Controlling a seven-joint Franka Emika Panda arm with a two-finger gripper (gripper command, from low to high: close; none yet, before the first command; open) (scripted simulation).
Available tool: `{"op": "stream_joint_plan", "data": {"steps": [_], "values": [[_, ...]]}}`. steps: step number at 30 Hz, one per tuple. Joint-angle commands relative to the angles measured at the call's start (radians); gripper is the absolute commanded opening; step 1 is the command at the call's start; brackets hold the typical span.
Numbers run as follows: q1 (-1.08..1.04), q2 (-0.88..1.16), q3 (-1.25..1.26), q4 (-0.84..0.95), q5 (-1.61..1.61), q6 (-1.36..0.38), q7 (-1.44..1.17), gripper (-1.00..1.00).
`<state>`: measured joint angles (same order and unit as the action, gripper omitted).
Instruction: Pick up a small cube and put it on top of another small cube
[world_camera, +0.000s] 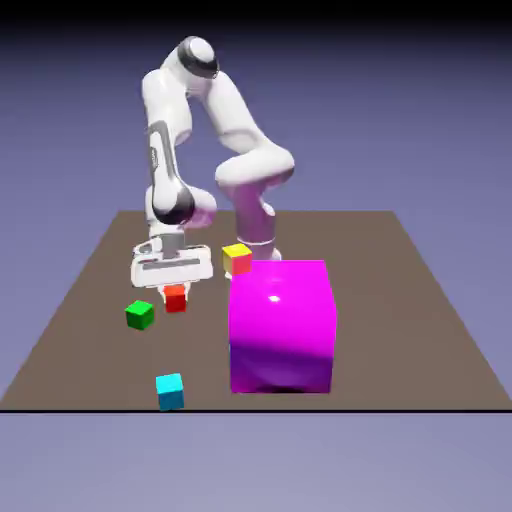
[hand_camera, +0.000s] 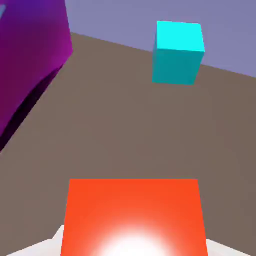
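End effector (world_camera: 175, 297) clamped on red cube (world_camera: 175, 299), low over the desk (world_camera: 380, 340), near the green cube (world_camera: 140, 315), which sits to the exterior view's left; a low sideways carry could knock the green one askew, while an off-centre release could tip the red off its top

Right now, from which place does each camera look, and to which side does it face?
Exterior view: stands across the table, above it, facing the robot; whole arm and gripper show.
Hand view: sits on the hand, looking along the gripper past the red cube to the table's edge; pale finger parts show beside that cube.
Shared: red cube, cyan cube, magenta cube, table.
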<state>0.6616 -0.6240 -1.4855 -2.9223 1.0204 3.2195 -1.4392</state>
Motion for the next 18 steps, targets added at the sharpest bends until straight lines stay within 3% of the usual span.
{"op": "stream_joint_plan", "data": {"steps": [1, 14, 18], "values": [[-0.036, 0.016, 0.014, 0.002, -0.023, -0.021, 0.023, -1.00], [-0.502, 0.224, 0.195, 0.032, -0.315, -0.299, 0.312, -1.00], [-0.408, 0.189, 0.086, 0.036, -0.408, -0.250, 0.371, -1.00]]}}
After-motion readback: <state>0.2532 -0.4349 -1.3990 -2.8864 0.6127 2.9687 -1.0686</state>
